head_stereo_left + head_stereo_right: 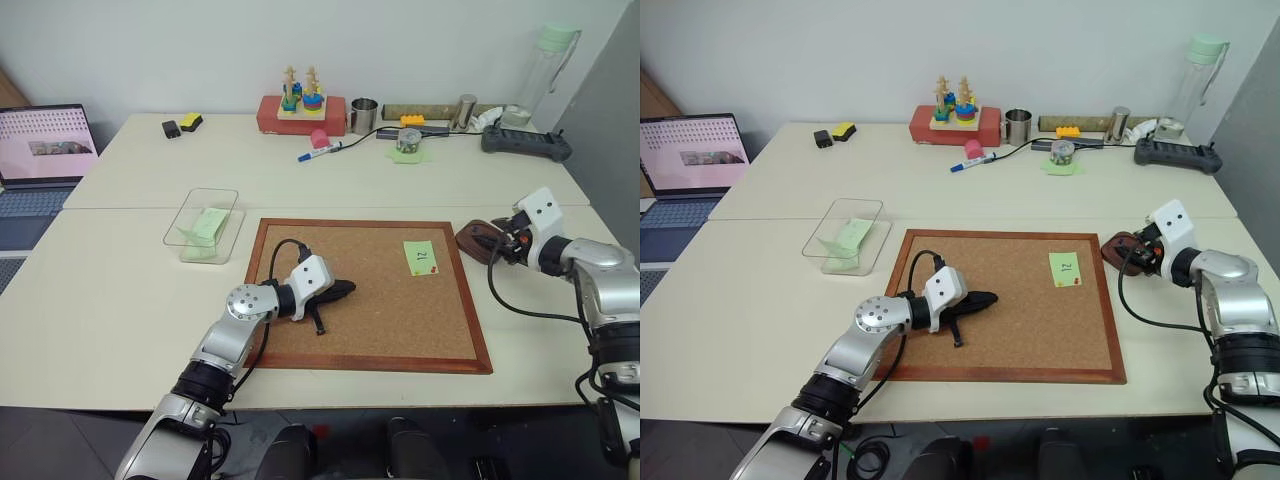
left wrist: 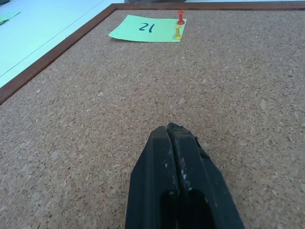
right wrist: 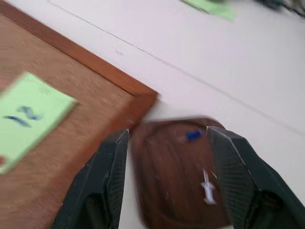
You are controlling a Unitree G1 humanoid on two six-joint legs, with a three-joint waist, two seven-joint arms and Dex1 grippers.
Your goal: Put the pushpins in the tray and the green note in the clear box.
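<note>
Left tool [image 1: 345,290] sits nearest, low over the cork board [image 1: 390,330], fingers pressed together, nothing held; left wrist view shows the closed tips [image 2: 172,138] just above the cork. Green note [image 1: 421,257] lies flat on the board toward its far right corner, handwritten digits on it. Two pushpins stuck at the note's edge: a red pushpin [image 2: 180,17] and a yellow pushpin [image 2: 177,31], both upright, a little apart from each other. Right tool [image 3: 167,143] hangs over the tray [image 1: 478,238], fingers apart, gripping nothing. Tray rests on the surface [image 1: 120,300] just off the board's right edge, close to the frame, cannot tell if touching. Inside the tray: a blue pushpin [image 3: 193,135] and a white pushpin [image 3: 207,186], lying loose and apart from each other. Clear box [image 1: 204,226] stands on the surface to the left of the board, near its far left corner, with a blank pale-green slip [image 1: 208,224] inside. Far side of the surface: red block with stacking toy [image 1: 301,108], metal cup [image 1: 364,115], marker [image 1: 320,152], clear bottle with green cap [image 1: 545,70], black controller [image 1: 526,143]. Laptop [image 1: 42,150] open at the left edge.
</note>
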